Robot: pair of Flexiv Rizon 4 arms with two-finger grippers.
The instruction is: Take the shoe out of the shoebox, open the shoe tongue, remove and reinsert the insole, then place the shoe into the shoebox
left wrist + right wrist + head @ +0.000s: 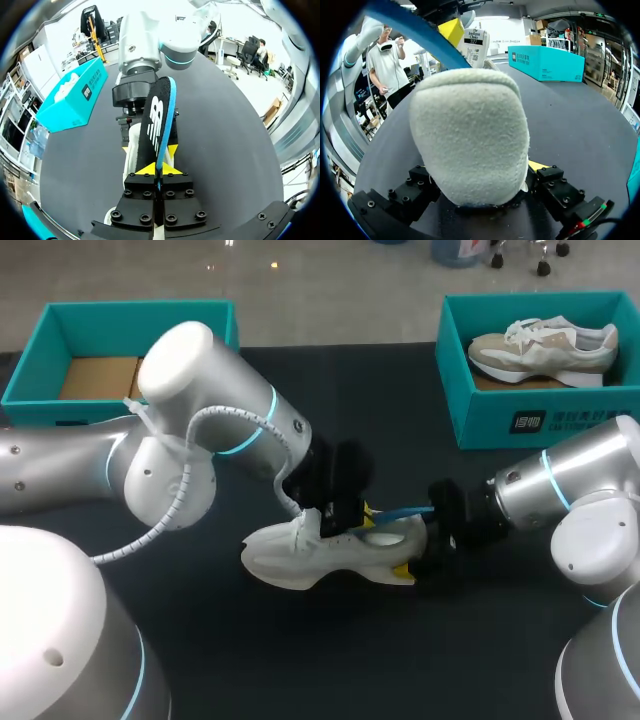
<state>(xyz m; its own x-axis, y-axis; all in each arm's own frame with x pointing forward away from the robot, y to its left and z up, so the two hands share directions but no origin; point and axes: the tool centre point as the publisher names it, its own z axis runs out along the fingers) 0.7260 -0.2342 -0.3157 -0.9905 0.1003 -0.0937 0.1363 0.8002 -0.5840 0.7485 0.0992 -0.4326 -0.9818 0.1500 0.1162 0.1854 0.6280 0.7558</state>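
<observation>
A white shoe point(320, 555) stands upright in the middle of the black table point(200, 640). My left gripper point(345, 512) hangs just above its opening. In the left wrist view that gripper point(160, 167) is shut on the end of a black insole with a blue edge point(159, 115), which sticks out ahead over the shoe point(131, 155). My right gripper point(418, 558) stands at the heel. In the right wrist view the fuzzy heel point(470, 135) fills the space between its fingers, one yellow tip point(537, 165) showing against it. The insole's blue edge point(420, 35) passes above.
A teal shoebox point(530, 415) at the back right holds a second, beige and white shoe point(545, 350). Another teal box point(100, 320) at the back left shows only its cardboard floor. Both arms meet over the table's middle.
</observation>
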